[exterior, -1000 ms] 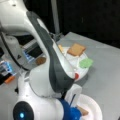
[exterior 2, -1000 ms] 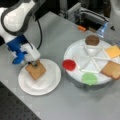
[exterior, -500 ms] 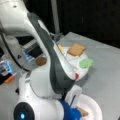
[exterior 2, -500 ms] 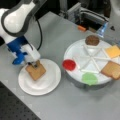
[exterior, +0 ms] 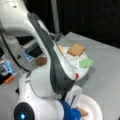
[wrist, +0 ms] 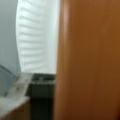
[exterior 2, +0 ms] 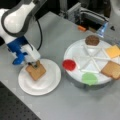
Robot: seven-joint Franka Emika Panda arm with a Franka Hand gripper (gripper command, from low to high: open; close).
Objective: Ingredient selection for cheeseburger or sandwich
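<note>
In a front view my gripper (exterior 2: 35, 65) is down over the white paper plate (exterior 2: 48, 85), shut on the far corner of a tan toast square (exterior 2: 37, 72) that is held tilted over the plate. The wrist view shows this toast (wrist: 87, 60) filling the right side, against a dark finger (wrist: 41, 85). The other ingredients lie in the divided white tray (exterior 2: 75, 51): the brown patty (exterior 2: 92, 40), yellow cheese (exterior 2: 113, 51), a second toast square (exterior 2: 112, 69), green lettuce (exterior 2: 89, 78) and red tomato (exterior 2: 69, 65). In a front view the arm hides much of the tray; toast (exterior: 76, 49) and lettuce (exterior: 86, 62) show.
The tray stands to the right of the plate on the grey table (exterior 2: 60, 30). Equipment with an orange part (exterior 2: 82, 28) sits at the table's far edge. A black perforated mat (exterior 2: 15, 107) lies at the lower left corner.
</note>
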